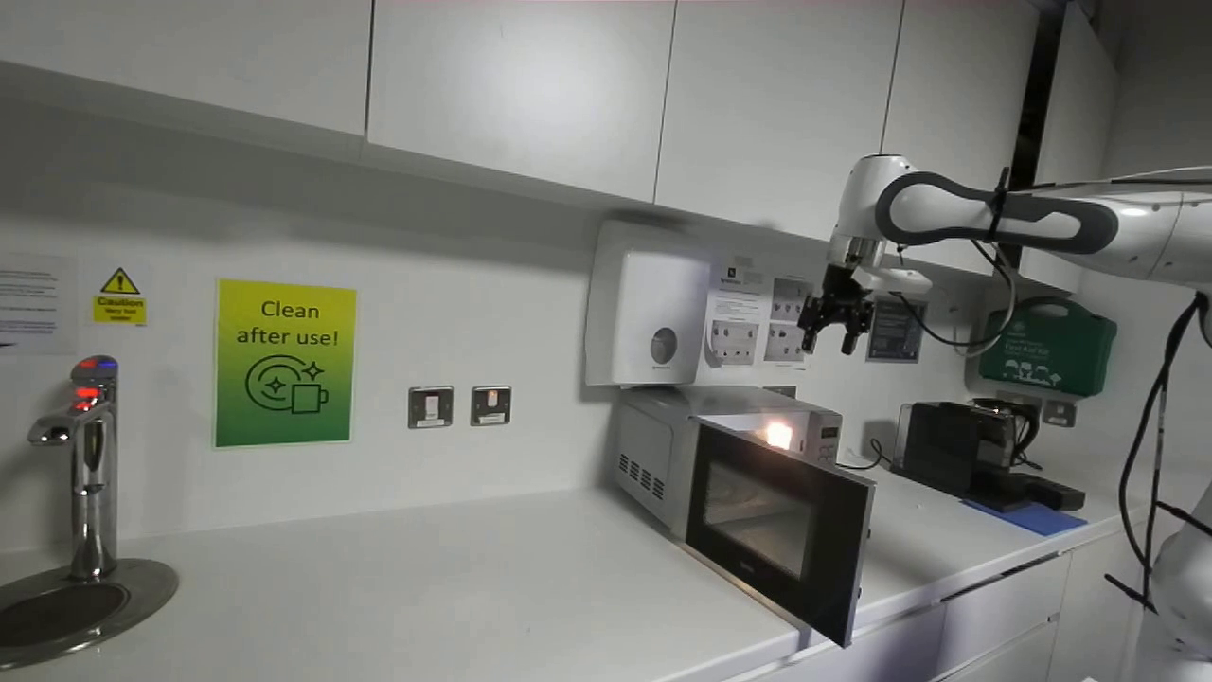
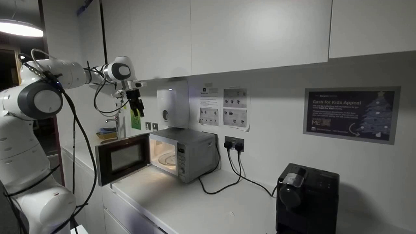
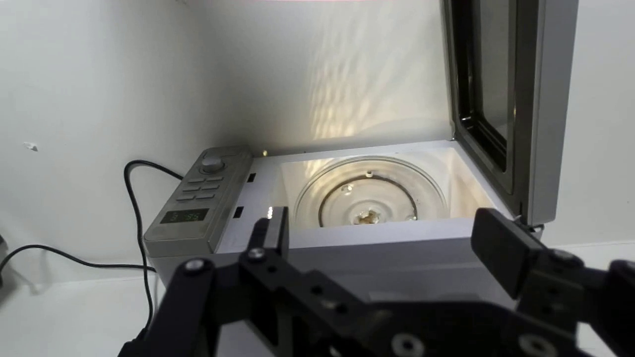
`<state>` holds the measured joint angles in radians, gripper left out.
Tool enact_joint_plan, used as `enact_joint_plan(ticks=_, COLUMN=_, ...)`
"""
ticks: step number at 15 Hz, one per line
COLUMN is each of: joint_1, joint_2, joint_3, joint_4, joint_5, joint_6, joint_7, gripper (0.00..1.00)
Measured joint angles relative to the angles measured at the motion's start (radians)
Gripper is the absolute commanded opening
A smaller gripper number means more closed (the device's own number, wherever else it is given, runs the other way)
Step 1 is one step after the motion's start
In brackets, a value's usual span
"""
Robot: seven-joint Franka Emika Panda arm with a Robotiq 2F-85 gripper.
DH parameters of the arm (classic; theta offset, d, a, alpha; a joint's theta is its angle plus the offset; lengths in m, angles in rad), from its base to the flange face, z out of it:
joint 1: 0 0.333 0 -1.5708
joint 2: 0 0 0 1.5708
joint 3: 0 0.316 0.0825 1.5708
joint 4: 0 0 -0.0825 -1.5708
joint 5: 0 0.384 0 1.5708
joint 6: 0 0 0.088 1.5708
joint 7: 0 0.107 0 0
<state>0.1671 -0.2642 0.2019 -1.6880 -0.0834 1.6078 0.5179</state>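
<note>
My black gripper (image 1: 829,343) is open and holds nothing. It points downward in the air above the front of a silver microwave (image 1: 653,445), touching nothing. It also shows in an exterior view (image 2: 139,112) and in the wrist view (image 3: 381,220), with its fingers wide apart. The microwave (image 2: 198,152) stands on the counter with its inside lit. Its dark-framed door (image 2: 123,159) is swung wide open and reaches past the counter's front edge. In the wrist view the door (image 3: 553,119) is at the right. A glass turntable (image 3: 369,191) lies inside, its near part hidden by the microwave's top.
White cupboards (image 1: 776,104) hang above the counter (image 1: 426,568). A white dispenser (image 1: 644,294) is on the wall above the microwave. A black coffee machine (image 2: 308,195) and power cords (image 2: 224,192) are beside the microwave. A tap (image 1: 93,474) stands at the far end.
</note>
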Motion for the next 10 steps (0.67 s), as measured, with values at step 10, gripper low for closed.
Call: enact_joint_plan(ticks=10, joint_1=-0.066, joint_2=-0.066, joint_3=-0.052, joint_4=-0.061, joint_5=0.051, joint_6=0.001, joint_7=-0.004, gripper=1.0)
